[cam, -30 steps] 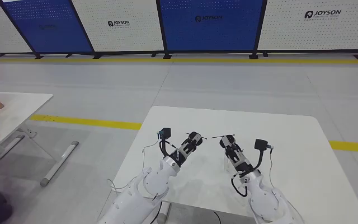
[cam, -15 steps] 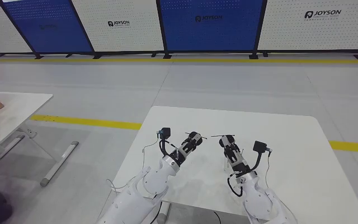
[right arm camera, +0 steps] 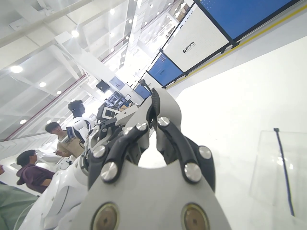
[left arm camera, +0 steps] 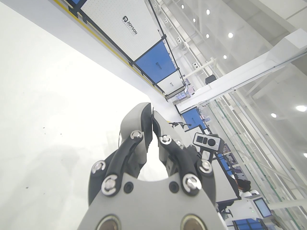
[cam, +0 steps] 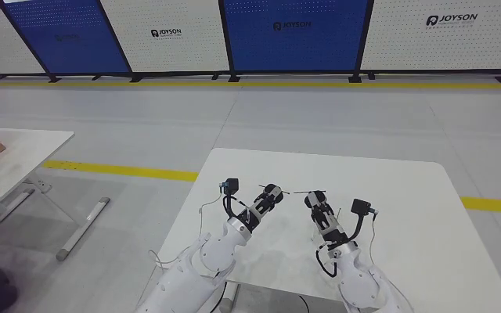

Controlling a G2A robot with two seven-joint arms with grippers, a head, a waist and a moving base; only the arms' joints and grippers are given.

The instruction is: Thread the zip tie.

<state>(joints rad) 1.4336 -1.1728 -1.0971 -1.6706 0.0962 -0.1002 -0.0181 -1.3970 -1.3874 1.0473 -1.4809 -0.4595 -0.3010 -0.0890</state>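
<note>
White desk below us, with both arms low over its near side, their tips near each other and not touching. The left tool has its fingers pressed together, and from the top view a thin black strip of the zip tie juts from the tip toward the other arm. The right tool is clamped tight as well, a short black end of tie poking out past its fingertips. We cannot tell how the tie runs between the two. Beside the right arm, a second zip tie lies straight in a clear tray on the desk.
</note>
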